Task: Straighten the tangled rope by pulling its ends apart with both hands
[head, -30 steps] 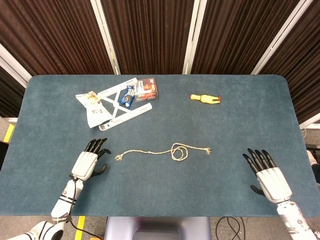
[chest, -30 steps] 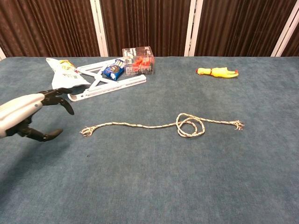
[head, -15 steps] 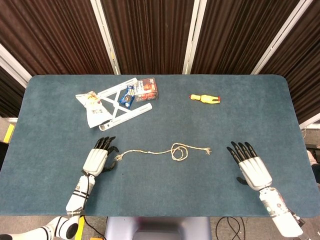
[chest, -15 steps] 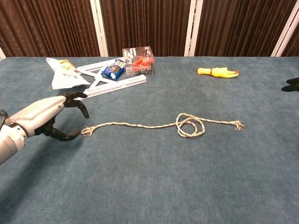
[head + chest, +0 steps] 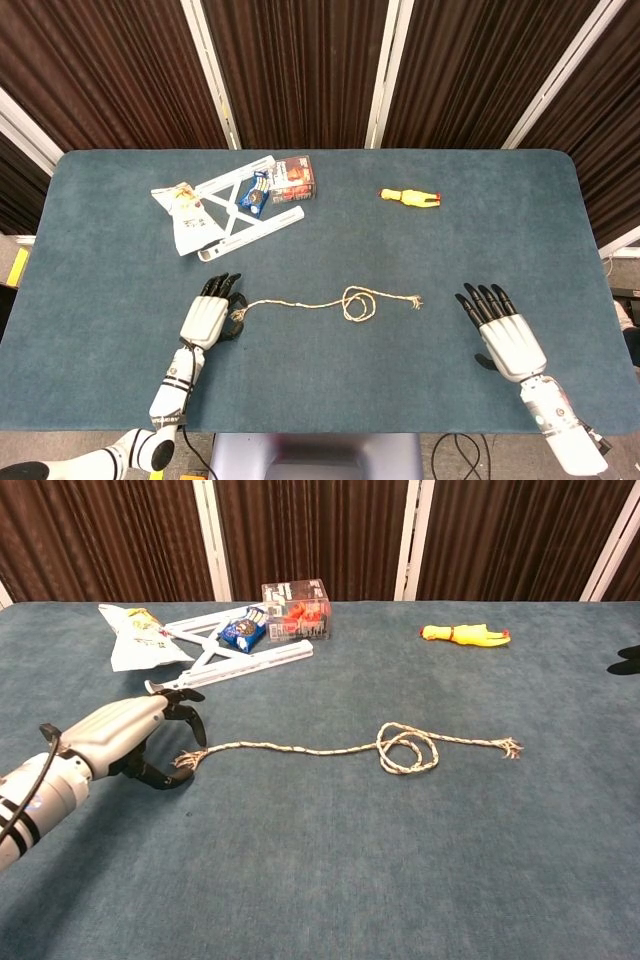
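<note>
Dark brown curtains with white uprights hang behind a blue-carpeted surface point(image 5: 330, 380) that fills both views.

Near the middle of the surface lies the rope point(image 5: 330, 300), a thin pale cord running left to right. Its right part curls into a small double loop point(image 5: 407, 748), and beyond that a short tail ends in a frayed tip point(image 5: 510, 747) lying free on the carpet.

Its left frayed end point(image 5: 186, 761) sits right at the left hand point(image 5: 208, 316). That hand has its dark fingers point(image 5: 192, 720) curled over the end and the thumb below it; whether they actually pinch the cord or only cup around it cannot be told from either view.

By the right edge, well apart from the rope's right tip, the right hand point(image 5: 502, 331) hovers palm down with fingers spread and nothing in it. In the chest view only its dark fingertips show at the right border.

Toward the far left corner lies a clutter: a white frame point(image 5: 240, 215), a white bag point(image 5: 183, 212), a blue packet point(image 5: 256, 195) and a clear box point(image 5: 295, 177) with orange contents. A yellow toy point(image 5: 409, 197) lies alone nearer the far right.
</note>
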Controlling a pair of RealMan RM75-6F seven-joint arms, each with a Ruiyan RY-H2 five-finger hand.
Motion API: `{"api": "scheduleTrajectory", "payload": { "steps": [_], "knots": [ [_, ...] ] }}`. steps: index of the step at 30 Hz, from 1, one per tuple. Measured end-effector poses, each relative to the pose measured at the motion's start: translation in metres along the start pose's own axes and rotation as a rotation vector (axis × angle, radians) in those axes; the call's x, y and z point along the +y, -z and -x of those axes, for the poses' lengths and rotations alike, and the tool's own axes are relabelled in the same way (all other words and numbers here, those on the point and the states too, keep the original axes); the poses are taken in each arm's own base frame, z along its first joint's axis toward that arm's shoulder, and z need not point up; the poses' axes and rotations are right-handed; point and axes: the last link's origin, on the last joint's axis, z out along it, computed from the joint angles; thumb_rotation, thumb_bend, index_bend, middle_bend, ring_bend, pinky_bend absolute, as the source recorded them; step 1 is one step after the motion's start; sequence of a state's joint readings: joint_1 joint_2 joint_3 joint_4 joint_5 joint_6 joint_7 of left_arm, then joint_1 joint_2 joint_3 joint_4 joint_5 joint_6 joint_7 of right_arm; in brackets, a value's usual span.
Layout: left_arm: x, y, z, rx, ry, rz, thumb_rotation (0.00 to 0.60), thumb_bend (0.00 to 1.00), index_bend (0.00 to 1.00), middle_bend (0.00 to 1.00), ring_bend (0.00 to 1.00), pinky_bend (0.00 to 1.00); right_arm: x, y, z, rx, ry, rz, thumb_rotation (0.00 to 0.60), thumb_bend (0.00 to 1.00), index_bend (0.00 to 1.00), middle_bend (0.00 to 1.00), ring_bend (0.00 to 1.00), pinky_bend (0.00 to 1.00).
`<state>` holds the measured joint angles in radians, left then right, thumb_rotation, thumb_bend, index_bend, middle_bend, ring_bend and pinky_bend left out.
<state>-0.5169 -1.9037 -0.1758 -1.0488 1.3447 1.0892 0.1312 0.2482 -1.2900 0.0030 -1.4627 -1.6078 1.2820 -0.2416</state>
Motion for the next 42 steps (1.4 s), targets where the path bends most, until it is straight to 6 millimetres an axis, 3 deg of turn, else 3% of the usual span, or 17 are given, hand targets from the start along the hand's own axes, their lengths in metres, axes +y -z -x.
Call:
{"api": "scheduleTrajectory", "payload": {
  "steps": [10,26,35,37,42],
  "knots": [
    [0.0,-0.005,0.003,0.012,-0.032,-0.036,0.564,0.34,0.51,0.1,0.0,0.11,0.004,0.003,0.0,0.004,0.0,0.008,0.6,0.13,0.0,0.0,0.0,0.0],
    [-0.004,-0.012,0.005,0.033,-0.101,-0.041,0.597,0.48,0.62,0.11,0.0,0.11,0.005,0.003,0.002,0.0,0.004,0.011,0.6,0.13,0.0,0.0,0.0,0.0],
    [-0.008,-0.011,-0.005,0.068,-0.116,-0.023,0.6,0.5,0.68,0.14,0.0,0.12,-0.003,-0.011,0.005,-0.026,0.009,-0.015,0.6,0.13,0.0,0.0,0.0,0.0],
    [-0.009,-0.009,-0.008,0.074,-0.12,-0.017,0.6,0.5,0.68,0.14,0.0,0.12,-0.008,-0.019,0.005,-0.036,0.004,-0.033,0.6,0.13,0.03,0.0,0.0,0.0],
    [-0.01,-0.005,-0.013,0.078,-0.125,-0.005,0.6,0.5,0.68,0.14,0.0,0.12,-0.034,-0.05,0.002,-0.028,-0.019,-0.087,0.6,0.16,0.32,0.0,0.0,0.0]
  ]
}}
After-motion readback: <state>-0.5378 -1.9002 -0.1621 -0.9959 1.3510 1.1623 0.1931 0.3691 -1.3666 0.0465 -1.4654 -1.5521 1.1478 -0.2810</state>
